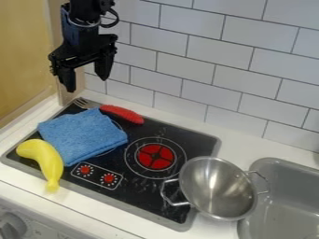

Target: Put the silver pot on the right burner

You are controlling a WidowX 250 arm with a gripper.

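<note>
The task stands at its 1st step, the grasp. The black 2-finger gripper (86,83) hangs at the upper left with its 2 fingers wide apart, and it holds nothing. The round silver metal pot (218,189) is at the right edge of the black stove (140,191), beside the grey sink (289,200). Inside the pot only bare metal is visible. Next, the gripper should take its rim or 1 handle, then bring it left onto the red-marked right burner (155,156).
</note>
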